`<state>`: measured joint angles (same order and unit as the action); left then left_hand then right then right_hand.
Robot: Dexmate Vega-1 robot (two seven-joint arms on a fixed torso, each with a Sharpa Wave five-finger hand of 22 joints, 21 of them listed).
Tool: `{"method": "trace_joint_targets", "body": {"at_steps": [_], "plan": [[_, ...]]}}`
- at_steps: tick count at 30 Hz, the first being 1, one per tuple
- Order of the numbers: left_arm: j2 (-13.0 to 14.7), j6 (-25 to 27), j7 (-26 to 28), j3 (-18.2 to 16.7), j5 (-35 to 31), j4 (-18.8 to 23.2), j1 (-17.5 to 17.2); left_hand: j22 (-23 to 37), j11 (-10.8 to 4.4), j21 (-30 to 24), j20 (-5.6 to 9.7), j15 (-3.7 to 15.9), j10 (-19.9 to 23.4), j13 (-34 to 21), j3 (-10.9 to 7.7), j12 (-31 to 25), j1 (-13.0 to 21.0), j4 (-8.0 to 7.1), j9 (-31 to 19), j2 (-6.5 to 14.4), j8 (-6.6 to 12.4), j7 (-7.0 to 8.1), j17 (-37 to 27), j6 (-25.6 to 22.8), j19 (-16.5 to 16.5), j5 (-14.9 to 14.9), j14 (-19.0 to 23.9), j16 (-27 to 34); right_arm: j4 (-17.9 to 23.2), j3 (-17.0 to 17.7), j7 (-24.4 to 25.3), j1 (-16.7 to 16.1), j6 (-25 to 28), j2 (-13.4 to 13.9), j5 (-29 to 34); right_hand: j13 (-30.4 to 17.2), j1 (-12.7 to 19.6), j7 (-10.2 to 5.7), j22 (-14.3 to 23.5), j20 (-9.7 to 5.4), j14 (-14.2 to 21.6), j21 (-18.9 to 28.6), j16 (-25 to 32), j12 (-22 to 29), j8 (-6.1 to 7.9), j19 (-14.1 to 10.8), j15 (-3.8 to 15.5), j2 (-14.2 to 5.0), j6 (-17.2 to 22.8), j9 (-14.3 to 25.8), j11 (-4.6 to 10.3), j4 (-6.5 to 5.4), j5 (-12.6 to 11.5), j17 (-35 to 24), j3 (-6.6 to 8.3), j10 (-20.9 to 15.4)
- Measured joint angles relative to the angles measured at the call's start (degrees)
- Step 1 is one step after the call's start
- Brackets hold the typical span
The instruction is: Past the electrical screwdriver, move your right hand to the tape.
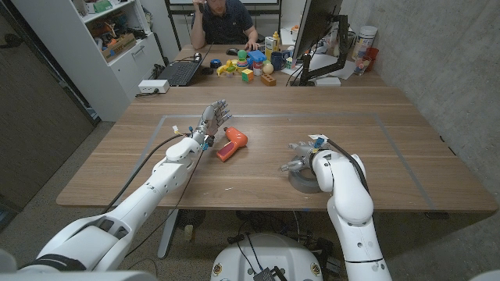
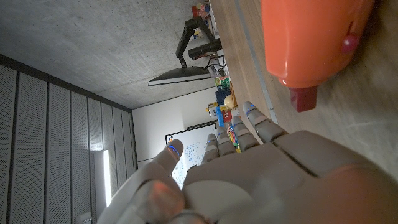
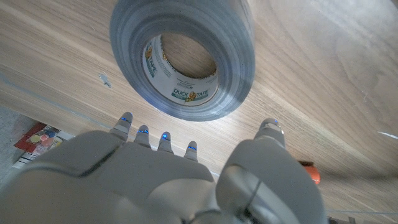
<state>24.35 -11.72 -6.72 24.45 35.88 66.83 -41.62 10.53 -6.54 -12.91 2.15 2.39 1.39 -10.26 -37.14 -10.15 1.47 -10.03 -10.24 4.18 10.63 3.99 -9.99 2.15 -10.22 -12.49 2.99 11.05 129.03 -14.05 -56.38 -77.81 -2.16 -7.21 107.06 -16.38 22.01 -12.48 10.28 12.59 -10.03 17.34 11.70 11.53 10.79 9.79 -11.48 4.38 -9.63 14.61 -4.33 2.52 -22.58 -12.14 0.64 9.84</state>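
An orange electrical screwdriver lies on the wooden table, left of centre. My left hand is raised just beyond it with its fingers spread, holding nothing; in the left wrist view the hand has the screwdriver close by. A grey roll of duct tape lies flat near the front edge, partly hidden under my right wrist. My right hand hovers at the tape's far side, fingers apart. The right wrist view shows the tape just beyond my fingertips, with a gap between them.
Behind the table, a second desk holds a laptop, a monitor and colourful toys, with a person seated behind it. A shelf unit stands at the far left. Thin lines mark a rectangle on the tabletop.
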Motion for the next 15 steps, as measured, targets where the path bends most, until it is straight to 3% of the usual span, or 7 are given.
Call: {"method": "trace_joint_targets", "body": {"at_steps": [15], "plan": [[0.3, 0.23, 0.22, -0.11, 0.02, 1.07, -0.76, 0.0, 0.0, 0.22, 0.0, 0.0, 0.0, 0.0, 0.02, 0.0, 0.0, -0.02, 0.0, 0.0, 0.0, 0.0, 0.0, 0.0, 0.0, 0.0, 0.0, 0.0, 0.65, 0.55, 2.18, -1.52, -1.41, -1.46, 0.98, -0.26, 0.79, 0.0, 0.26, 0.0, 0.0, -0.4, 0.44, 0.45, 0.01, 0.0, 0.01, -0.79, 0.0, 0.17, 0.02, -0.25, 0.0, 0.01, -0.25, 0.0]]}}
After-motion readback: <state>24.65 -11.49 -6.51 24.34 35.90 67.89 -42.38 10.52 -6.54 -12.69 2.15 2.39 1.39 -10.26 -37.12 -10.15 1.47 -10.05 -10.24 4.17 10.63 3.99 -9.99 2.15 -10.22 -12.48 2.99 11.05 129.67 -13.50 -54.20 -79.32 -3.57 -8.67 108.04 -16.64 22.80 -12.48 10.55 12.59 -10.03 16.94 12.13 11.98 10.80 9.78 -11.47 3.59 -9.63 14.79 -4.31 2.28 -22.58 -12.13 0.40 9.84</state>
